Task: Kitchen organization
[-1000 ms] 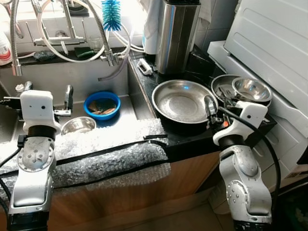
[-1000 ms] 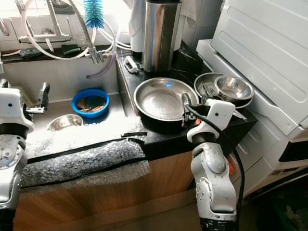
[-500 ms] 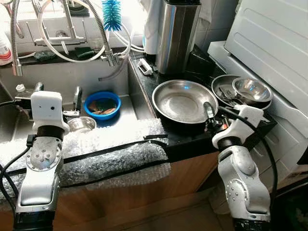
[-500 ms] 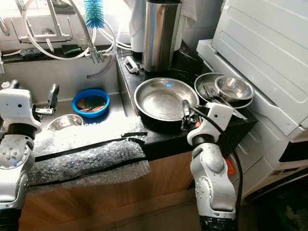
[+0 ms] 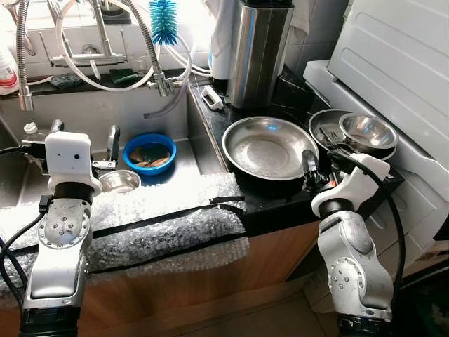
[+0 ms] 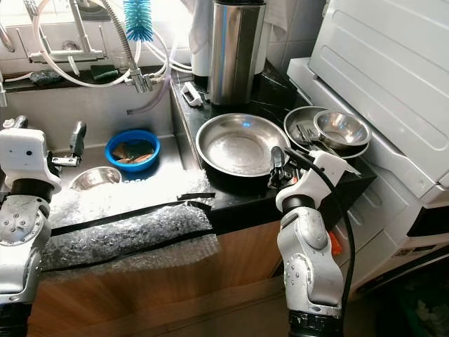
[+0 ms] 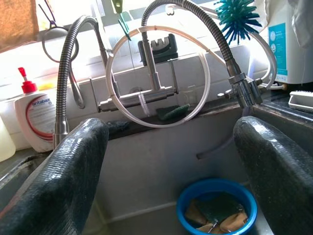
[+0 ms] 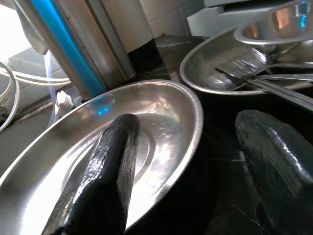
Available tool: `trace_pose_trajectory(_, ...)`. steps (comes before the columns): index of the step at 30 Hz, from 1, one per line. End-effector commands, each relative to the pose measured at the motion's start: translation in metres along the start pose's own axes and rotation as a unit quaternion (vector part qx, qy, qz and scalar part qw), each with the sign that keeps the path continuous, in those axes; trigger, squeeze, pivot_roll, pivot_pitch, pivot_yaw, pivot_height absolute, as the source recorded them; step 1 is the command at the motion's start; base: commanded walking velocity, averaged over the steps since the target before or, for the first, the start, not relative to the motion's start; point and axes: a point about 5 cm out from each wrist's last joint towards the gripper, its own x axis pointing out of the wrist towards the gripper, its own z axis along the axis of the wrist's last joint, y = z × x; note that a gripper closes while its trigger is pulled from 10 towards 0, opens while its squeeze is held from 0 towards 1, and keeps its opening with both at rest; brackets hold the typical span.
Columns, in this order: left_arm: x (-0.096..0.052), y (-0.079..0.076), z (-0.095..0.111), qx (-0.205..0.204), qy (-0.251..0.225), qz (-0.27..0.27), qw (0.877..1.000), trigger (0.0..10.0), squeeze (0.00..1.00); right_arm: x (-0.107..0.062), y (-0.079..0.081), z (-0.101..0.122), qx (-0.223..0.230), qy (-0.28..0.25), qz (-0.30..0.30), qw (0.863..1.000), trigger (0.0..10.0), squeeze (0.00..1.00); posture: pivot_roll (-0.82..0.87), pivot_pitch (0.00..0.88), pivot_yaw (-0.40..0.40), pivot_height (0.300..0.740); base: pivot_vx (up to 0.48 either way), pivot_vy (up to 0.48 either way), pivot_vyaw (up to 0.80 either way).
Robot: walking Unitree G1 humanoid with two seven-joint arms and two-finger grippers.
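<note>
With right gripper fingers spread astride the near rim of the large steel pan on the counter, holding nothing: grasp step. Next, close squarely. Left gripper open over sink.

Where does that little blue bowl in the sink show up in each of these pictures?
Left eye view: the blue bowl sits in the sink, left of the big steel pan.
Right eye view: the same spot, left of centre.
Left wrist view: low in the picture, between the left end effector's fingers.
Right wrist view: not in it.
Shared landmark: the blue bottle brush.
</note>
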Motion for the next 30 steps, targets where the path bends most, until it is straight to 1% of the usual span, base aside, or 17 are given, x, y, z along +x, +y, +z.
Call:
trace_pose_trajectory(1,0.003,-0.001,0.005,0.008,-0.015,-0.002,1.0,10.0,0.0,0.002,-0.001,0.0,0.013,0.005,-0.008,1.0,10.0,0.0,-0.06,0.0,-0.063,0.727,0.0,0.0,0.0)
trace_pose_trajectory(13,0.004,-0.003,0.006,0.011,-0.019,-0.006,1.0,10.0,0.0,0.004,-0.004,-0.001,0.039,0.018,-0.025,0.999,10.0,0.0,-0.06,0.001,-0.065,0.727,0.0,0.0,0.0)
trace_pose_trajectory(15,0.004,-0.004,0.006,0.012,-0.021,-0.009,1.0,10.0,0.0,0.005,-0.004,-0.001,0.052,0.021,-0.031,0.998,10.0,0.0,-0.06,0.002,-0.065,0.727,0.0,0.0,0.0)
trace_pose_trajectory(17,0.004,-0.005,0.007,0.012,-0.021,-0.01,1.0,10.0,0.0,0.005,-0.005,-0.001,0.052,0.023,-0.032,0.998,10.0,0.0,-0.06,0.002,-0.065,0.727,0.0,0.0,0.0)
trace_pose_trajectory(19,0.004,-0.005,0.007,0.013,-0.021,-0.011,1.0,10.0,0.0,0.006,-0.005,-0.003,0.049,0.031,-0.035,0.998,10.0,0.0,-0.06,0.002,-0.065,0.727,0.0,0.0,0.0)
trace_pose_trajectory(20,0.005,-0.005,0.007,0.013,-0.021,-0.011,1.0,10.0,0.0,0.007,-0.006,-0.007,0.057,0.041,-0.039,0.997,10.0,0.0,-0.06,0.004,-0.063,0.727,0.0,0.0,0.0)
trace_pose_trajectory(23,0.005,-0.006,0.006,0.013,-0.021,-0.012,1.0,10.0,0.0,0.009,-0.006,-0.008,0.072,0.048,-0.045,0.995,10.0,0.0,-0.07,0.007,-0.063,0.727,0.0,0.0,0.0)
trace_pose_trajectory(30,0.005,-0.006,0.007,0.013,-0.023,-0.01,1.0,10.0,0.0,0.014,-0.002,-0.005,0.075,0.043,-0.04,0.995,10.0,0.0,-0.06,0.003,-0.064,0.727,0.0,0.0,0.0)
